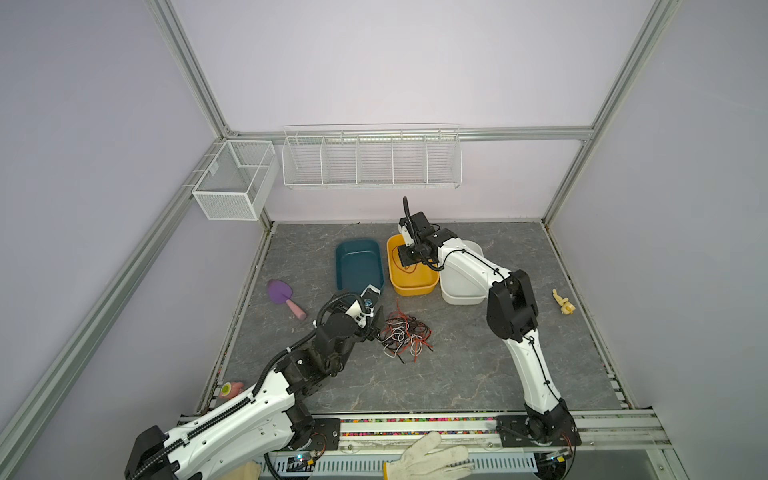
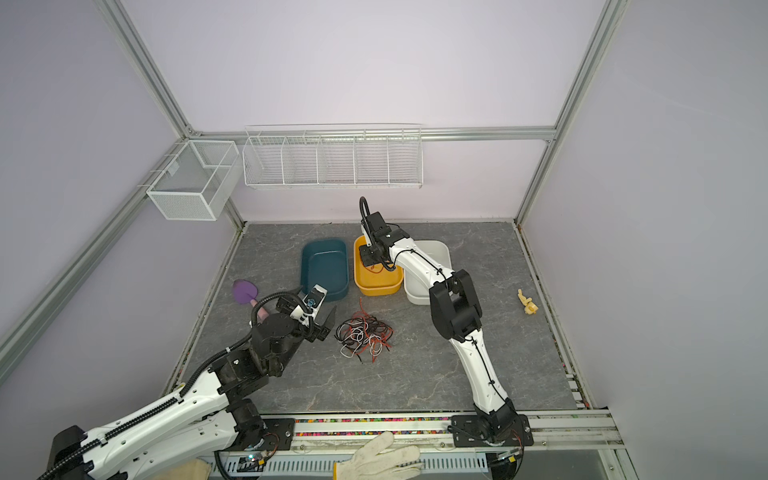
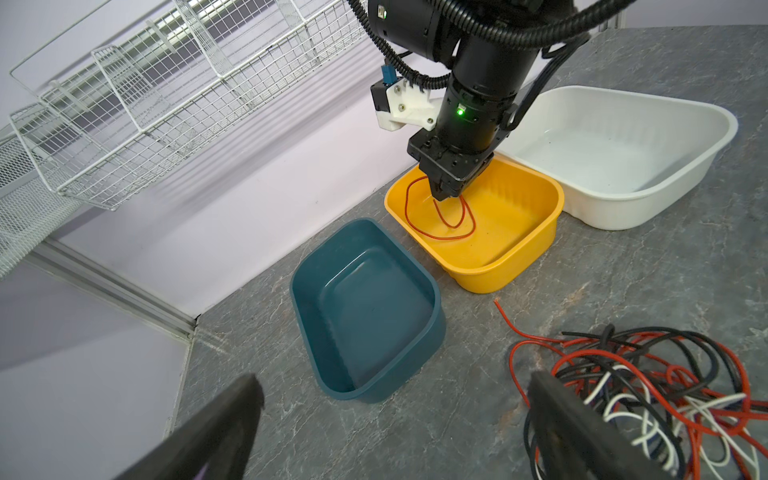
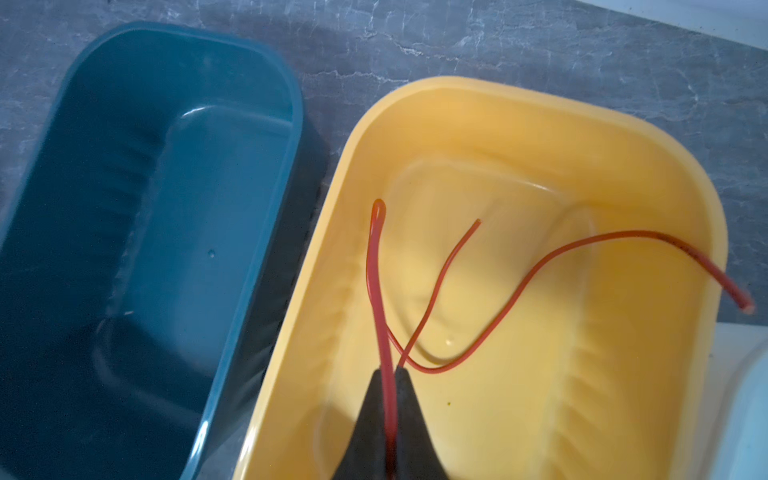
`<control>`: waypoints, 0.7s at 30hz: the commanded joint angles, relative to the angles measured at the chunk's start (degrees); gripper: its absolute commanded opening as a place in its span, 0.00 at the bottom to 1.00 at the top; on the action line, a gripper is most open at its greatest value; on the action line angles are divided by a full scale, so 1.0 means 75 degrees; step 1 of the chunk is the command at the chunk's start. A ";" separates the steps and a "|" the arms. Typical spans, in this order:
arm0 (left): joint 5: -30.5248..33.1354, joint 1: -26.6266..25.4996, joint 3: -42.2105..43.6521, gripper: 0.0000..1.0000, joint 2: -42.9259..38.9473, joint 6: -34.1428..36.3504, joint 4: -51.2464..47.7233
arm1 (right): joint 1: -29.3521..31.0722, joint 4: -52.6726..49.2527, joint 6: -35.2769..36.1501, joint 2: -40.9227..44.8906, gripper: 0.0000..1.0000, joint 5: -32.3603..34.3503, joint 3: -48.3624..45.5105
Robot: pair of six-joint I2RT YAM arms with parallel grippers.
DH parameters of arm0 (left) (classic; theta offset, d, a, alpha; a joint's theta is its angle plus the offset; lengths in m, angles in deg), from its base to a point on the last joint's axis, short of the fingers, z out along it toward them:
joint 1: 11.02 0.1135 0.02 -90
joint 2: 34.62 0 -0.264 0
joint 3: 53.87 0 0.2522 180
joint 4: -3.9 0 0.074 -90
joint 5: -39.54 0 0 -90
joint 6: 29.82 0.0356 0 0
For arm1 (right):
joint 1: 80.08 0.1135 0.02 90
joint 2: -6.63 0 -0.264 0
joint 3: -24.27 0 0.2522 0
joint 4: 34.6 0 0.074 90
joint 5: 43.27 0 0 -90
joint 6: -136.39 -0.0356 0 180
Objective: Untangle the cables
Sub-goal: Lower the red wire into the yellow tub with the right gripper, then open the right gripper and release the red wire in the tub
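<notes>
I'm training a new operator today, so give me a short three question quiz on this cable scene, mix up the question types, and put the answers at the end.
1. Which bin holds the single red cable? A the teal bin, B the yellow bin, C the white bin.
2. True or false: the left jaws are shut on a black cable.
3. Fill in: the tangle of cables lies loose on the ___.
Key: 1 B; the right jaws pinch it there. 2 False; they stand open beside the tangle. 3 table.
</notes>
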 commanded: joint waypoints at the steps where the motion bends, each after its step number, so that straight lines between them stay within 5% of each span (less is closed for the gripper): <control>1: -0.0068 0.0035 -0.0240 0.99 -0.0015 0.0113 -0.0015 | -0.0048 -0.0498 0.0112 -0.0120 0.07 0.0285 0.0099; 5: -0.0096 0.0035 -0.0252 1.00 -0.0006 0.0106 -0.0006 | -0.0008 -0.0057 -0.0086 0.0860 0.18 0.0340 -0.0965; 11: -0.0126 0.0034 -0.0394 1.00 0.0121 0.0021 -0.0236 | 0.0053 0.0447 -0.0379 0.2459 0.54 0.0225 -0.2449; 21: -0.0416 0.0034 -0.0734 0.99 0.0399 -0.0259 -0.0860 | 0.0126 0.0718 -0.1141 0.4645 0.61 -0.0813 -0.4922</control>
